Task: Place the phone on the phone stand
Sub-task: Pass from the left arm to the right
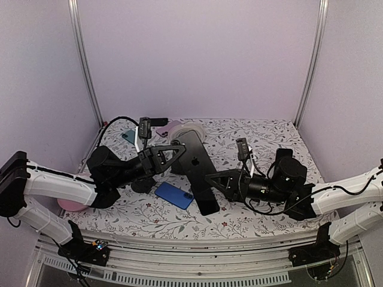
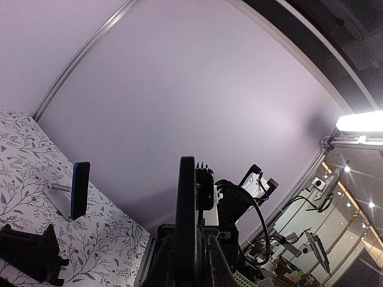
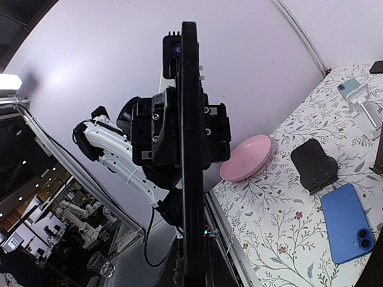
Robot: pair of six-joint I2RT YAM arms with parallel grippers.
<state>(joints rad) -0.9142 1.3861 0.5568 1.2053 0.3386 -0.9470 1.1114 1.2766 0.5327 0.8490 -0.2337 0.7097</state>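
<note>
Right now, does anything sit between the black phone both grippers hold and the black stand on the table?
Yes. The blue phone lies flat between the black phone and the black stand, beside the stand but not touching it. In the top view, the left arm also hangs over the stand.

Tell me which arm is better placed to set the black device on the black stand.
Probably left: left gripper and right gripper both clamp the black device, but the black stand sits on the left gripper's side.
</note>
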